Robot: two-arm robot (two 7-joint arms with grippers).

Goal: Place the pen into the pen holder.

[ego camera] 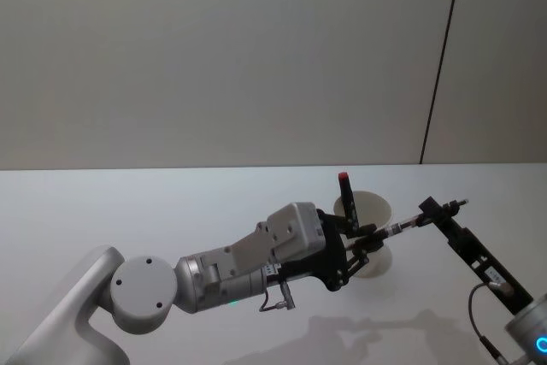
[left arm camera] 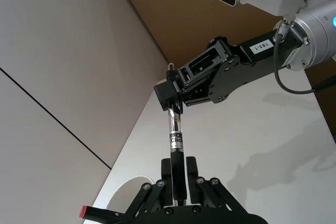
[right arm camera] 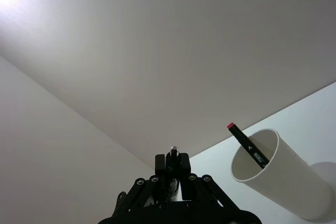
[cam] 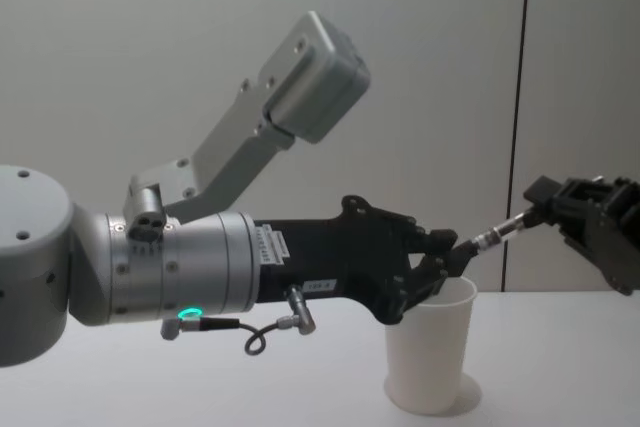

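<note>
Currently pen (ego camera: 402, 228) is bridged between both grippers above the pen holder (cam: 430, 357): left gripper (ego camera: 369, 239) fingers pinch the near-left end, right gripper (ego camera: 432, 209) fingers pinch the far-right end. Long axis near horizontal; needs tipping upright over the cup on the tabletop (ego camera: 128, 211).

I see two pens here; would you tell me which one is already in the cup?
The red-capped marker leans inside the white cup. The silver-and-black pen is in the air, gripped by both the left gripper and right gripper.
</note>
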